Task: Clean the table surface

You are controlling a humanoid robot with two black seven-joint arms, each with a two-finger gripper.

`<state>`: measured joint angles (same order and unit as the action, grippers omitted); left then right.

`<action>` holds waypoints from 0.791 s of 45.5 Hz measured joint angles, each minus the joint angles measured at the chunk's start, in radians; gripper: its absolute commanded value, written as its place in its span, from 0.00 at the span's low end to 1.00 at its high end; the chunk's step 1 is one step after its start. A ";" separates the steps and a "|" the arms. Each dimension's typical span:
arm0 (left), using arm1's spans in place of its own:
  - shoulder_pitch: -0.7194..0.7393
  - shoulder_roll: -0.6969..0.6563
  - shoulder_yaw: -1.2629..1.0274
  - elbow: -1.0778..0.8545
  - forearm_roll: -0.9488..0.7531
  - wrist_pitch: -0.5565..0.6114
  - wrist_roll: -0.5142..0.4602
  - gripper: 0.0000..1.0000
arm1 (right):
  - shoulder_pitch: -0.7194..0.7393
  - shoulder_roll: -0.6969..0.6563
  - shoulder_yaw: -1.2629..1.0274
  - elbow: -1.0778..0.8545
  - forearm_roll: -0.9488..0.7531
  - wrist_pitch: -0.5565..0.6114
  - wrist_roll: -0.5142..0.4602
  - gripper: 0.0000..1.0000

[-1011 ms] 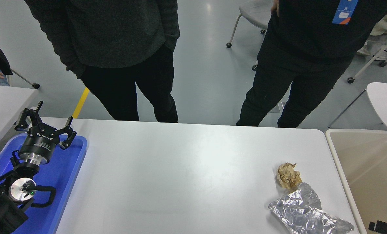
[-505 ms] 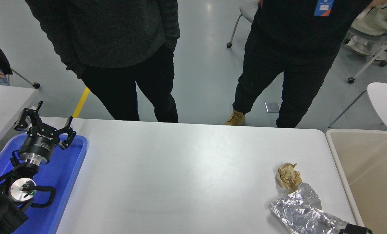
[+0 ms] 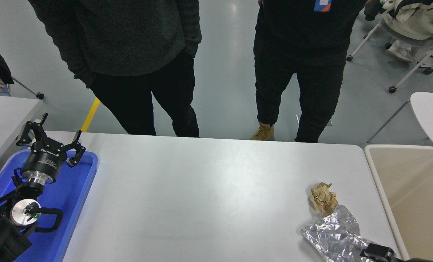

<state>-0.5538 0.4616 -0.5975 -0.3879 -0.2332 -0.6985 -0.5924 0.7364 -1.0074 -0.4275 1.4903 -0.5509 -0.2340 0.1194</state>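
One table surface (image 3: 209, 196) runs left-right; left end effector (image 3: 51, 140) splayed, right (image 3: 378, 251) unclear.

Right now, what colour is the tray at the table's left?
Blue: the tray shows best in the head view.

The left matte black claw (image 3: 52, 140) has jointed, linked fingers (image 3: 77, 150) on a black cylindrical body with white lettering. Behind it sits a silver metal collar (image 3: 34, 178), then a round silver wrist disc (image 3: 24, 211) with a small green light and a looped black cable (image 3: 52, 220). The right black claw (image 3: 378, 252) shows only a blocky black tip.
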 measured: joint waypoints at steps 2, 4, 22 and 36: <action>0.000 0.000 0.000 0.000 0.000 0.000 0.000 1.00 | -0.001 0.009 -0.001 -0.010 0.001 -0.003 0.000 0.97; 0.000 0.000 0.000 0.000 0.000 0.000 0.000 1.00 | -0.001 0.017 -0.002 -0.018 0.001 -0.005 0.000 0.95; 0.000 0.000 0.000 0.000 0.000 0.001 0.001 1.00 | -0.003 0.059 -0.008 -0.066 -0.009 -0.013 0.000 0.62; 0.000 0.000 0.000 0.000 0.000 0.001 0.000 1.00 | 0.009 0.062 -0.040 -0.072 -0.006 -0.005 -0.021 0.00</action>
<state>-0.5538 0.4617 -0.5971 -0.3875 -0.2332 -0.6979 -0.5920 0.7456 -0.9453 -0.4679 1.4178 -0.5574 -0.2385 0.0982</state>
